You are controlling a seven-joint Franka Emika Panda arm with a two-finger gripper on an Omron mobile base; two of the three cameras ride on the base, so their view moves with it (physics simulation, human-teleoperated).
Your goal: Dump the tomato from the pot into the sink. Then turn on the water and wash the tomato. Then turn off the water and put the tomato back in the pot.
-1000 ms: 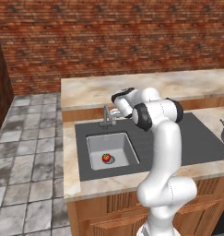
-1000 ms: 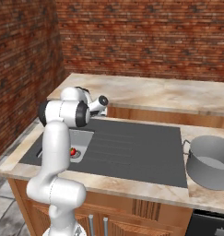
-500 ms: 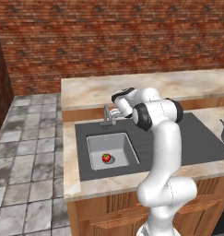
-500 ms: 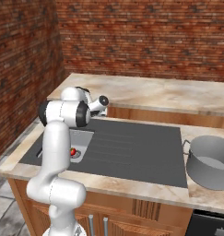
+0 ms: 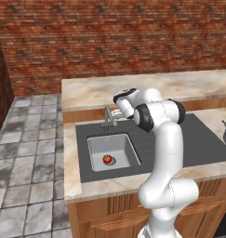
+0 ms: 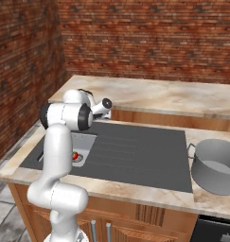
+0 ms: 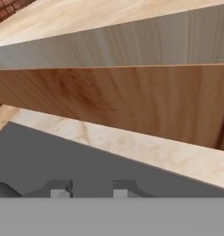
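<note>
At sink's back edge: gripper [image 5: 115, 113] held by faucet [image 5: 108, 118], no shift noted vs 1 s ago | jaws: can't tell | tomato [image 5: 107, 159] in sink [image 5: 98, 142] by drain | pot [image 6: 216, 165] at counter's right end | water not yet on.

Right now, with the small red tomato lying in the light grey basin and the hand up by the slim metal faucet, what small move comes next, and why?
Probably ease the gripper onto the slim grey metal faucet to start the water. The small red tomato already lies in the light grey basin near the drain, the large grey metal pot stands apart on the counter, and no stream runs from the spout.
</note>
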